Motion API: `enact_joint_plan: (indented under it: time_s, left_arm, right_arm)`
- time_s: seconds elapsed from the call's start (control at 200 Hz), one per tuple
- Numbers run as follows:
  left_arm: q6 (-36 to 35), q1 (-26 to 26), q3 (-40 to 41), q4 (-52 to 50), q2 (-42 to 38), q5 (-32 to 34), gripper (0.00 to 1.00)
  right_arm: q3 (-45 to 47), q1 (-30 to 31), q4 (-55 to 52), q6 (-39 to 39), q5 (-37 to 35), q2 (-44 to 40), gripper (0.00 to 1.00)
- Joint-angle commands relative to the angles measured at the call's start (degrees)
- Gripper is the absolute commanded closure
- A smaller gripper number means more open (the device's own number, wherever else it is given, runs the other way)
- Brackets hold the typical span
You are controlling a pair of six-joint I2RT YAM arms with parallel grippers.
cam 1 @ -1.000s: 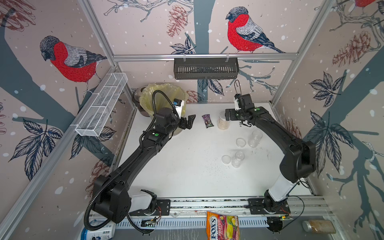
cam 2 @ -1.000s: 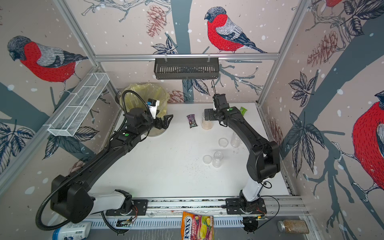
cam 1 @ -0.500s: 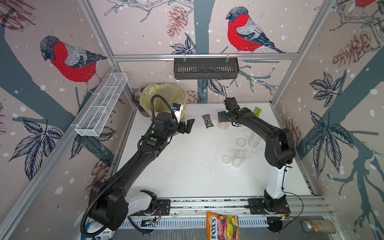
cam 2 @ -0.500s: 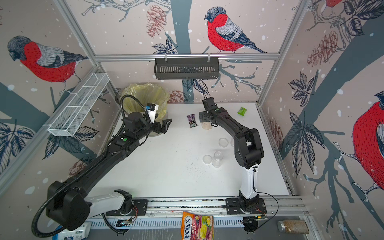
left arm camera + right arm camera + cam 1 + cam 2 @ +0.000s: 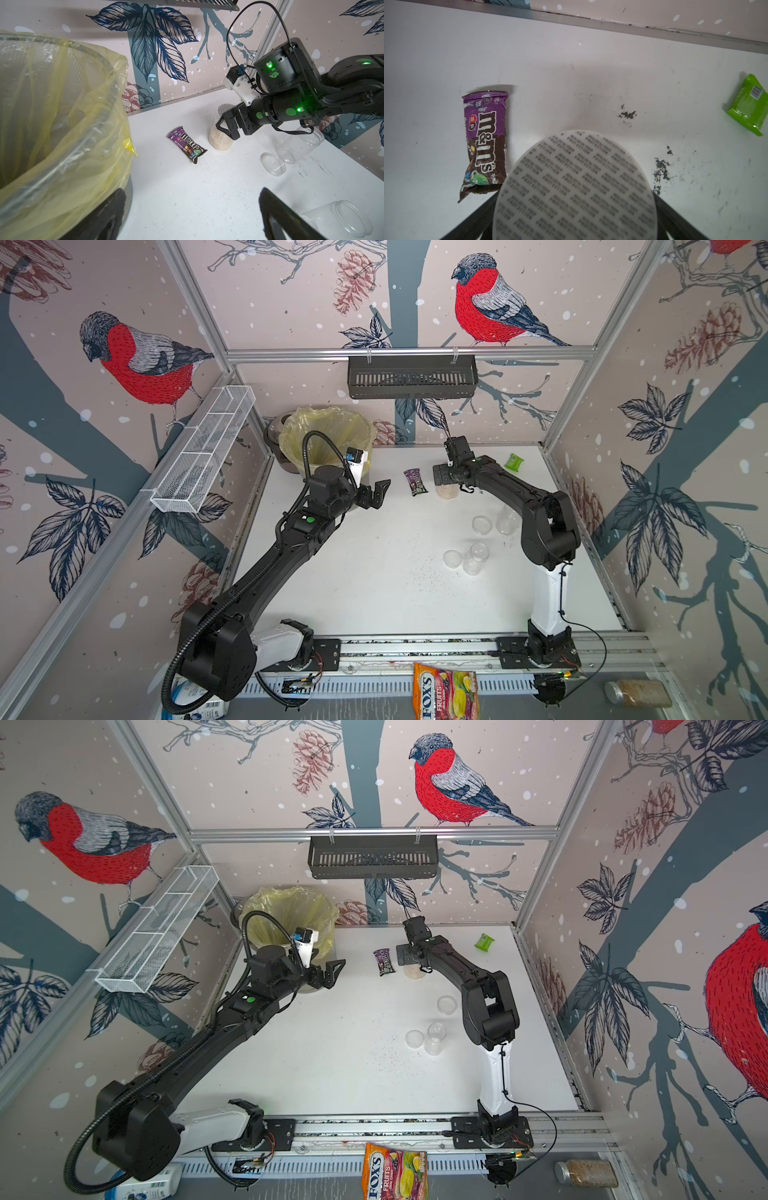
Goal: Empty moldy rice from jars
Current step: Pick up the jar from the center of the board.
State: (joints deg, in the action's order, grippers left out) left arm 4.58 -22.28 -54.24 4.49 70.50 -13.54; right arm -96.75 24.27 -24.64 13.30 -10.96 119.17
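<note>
White table (image 5: 374,605), bird-print walls. Lined bin (image 5: 291,439) in the far left corner. Beside it the left gripper (image 5: 380,494), jaws spread, empty. The right gripper (image 5: 444,481) is splayed wide astride the wide jar (image 5: 220,135), which stands upright, long axis vertical, lid (image 5: 575,187) up; contact unclear. The left wrist view best shows the moldy rice (image 5: 220,143) filling the jar's lower half, and the slim jars (image 5: 299,145) on their sides, empty.

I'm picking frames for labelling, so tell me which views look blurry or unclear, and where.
Right wrist view: the printed lid is soft, too close to the lens, while the candy wrapper is sharp. Left wrist view: the left tool shows as dark blurred shapes; the rice jar is sharp. In both top views: the empty clear jars barely stand out against the white table.
</note>
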Motion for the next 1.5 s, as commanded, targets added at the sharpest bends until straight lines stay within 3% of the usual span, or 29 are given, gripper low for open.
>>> enact_joint_plan:
  time_s: [0.0, 0.545, 0.745, 0.865, 1.096, 1.496]
  left_arm:
    - [0.78, -0.07, 0.92, 3.71, -0.49, -1.42, 0.01]
    - [0.10, -0.11, 3.38, 5.77, -2.91, -0.23, 0.01]
    - [-2.39, -0.06, 7.24, 10.73, -5.98, 0.14, 0.01]
    - [1.07, -0.02, 7.84, 11.58, -5.86, 2.34, 0.01]
    - [0.66, -0.05, 8.84, 13.13, -5.80, -1.51, 0.01]
    - [-10.53, -0.67, 13.57, 23.09, 0.25, -17.19, 0.03]
  right_arm:
    - [-0.19, -0.19, 2.28, -0.27, 0.80, 0.35, 0.00]
    - [-1.96, -0.62, 1.43, -0.59, 2.95, 2.45, 0.11]
    - [-1.95, -0.64, 1.18, -0.29, 3.86, 1.97, 0.17]
    - [-2.66, -0.58, 0.21, -0.04, 5.57, 0.64, 0.21]
    - [-2.97, -0.75, -2.14, 1.03, 8.42, -3.39, 0.24]
    - [-0.60, -0.30, -9.45, 3.81, 20.43, -15.33, 0.27]
